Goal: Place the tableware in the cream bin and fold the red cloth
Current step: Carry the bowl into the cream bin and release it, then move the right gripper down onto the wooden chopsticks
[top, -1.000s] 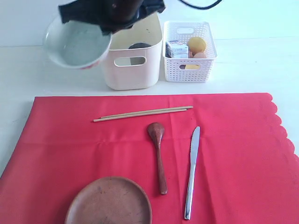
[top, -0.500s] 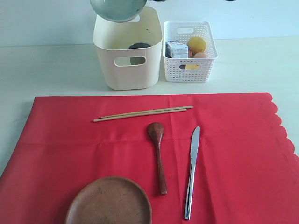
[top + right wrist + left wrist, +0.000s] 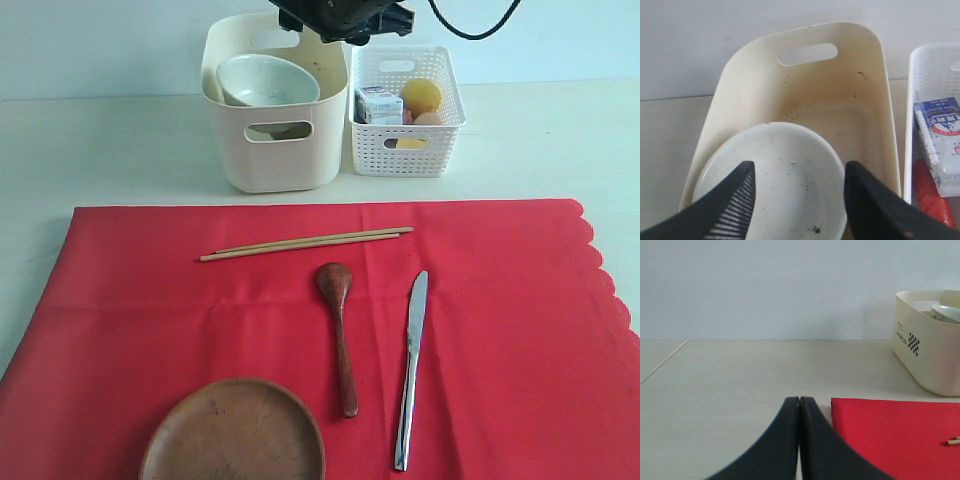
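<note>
1. Nearest is the round brown plate [image 3: 232, 432], flat on the red cloth [image 3: 520, 330]. It looks rigid and shallow, so the rim is the likely hold.
2. Next come the long silver table knife [image 3: 410, 370] and the dark wooden spoon [image 3: 339, 335], side by side but apart. The knife is thin, smooth and probably slippery, so pinch across its handle. The spoon is light, so take it mid-handle.
3. The wooden chopsticks [image 3: 305, 243] lie as a pair close alongside each other. They are light and prone to roll apart, so grip both at the middle.
4. The cloth is spread over the tabletop [image 3: 120, 140]. It is limp, so lift it by a corner.
5. The left pincer [image 3: 799, 402] is closed and empty, beside the cloth's corner.
6. Farthest is the cream bin [image 3: 275, 165], with the pale green-white bowl [image 3: 265, 80] tilted inside. The bowl is hard and likely breakable.
7. The right pincer [image 3: 798, 167] is above the bowl with its jaws spread, gripping nothing.
</note>
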